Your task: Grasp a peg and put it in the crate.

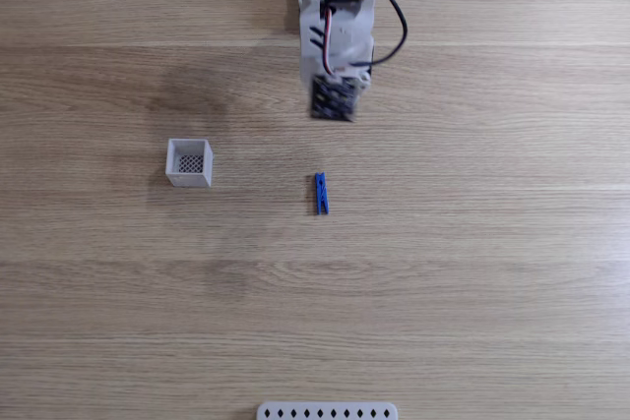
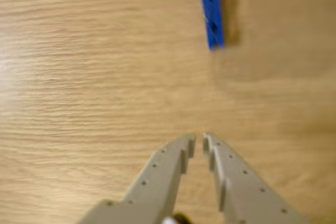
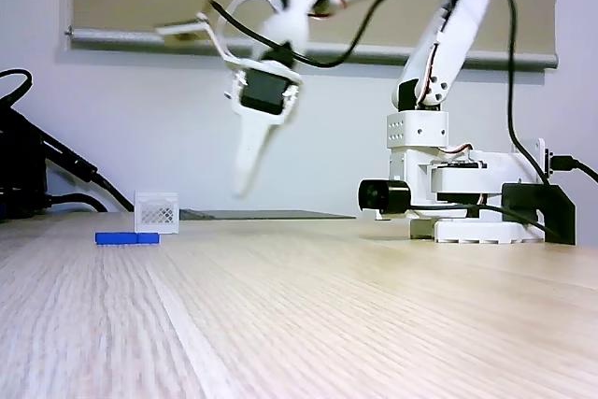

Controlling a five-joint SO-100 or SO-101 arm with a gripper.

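My gripper (image 2: 198,139) nearly closed, empty. Peg (image 2: 211,11) at 12 o'clock: light, stiff, slick plastic; pinch mid-body across width.

— Where is the arm?
— In a fixed view it arches up from its base, and the gripper (image 3: 245,189) hangs in the air, fingers pointing down, slightly blurred.
— And the jaws?
— In the wrist view the gripper (image 2: 198,139) has its two fingers nearly together, a narrow slit between the tips, nothing held.
— From above?
— The gripper (image 1: 333,105) reaches in from the top edge.
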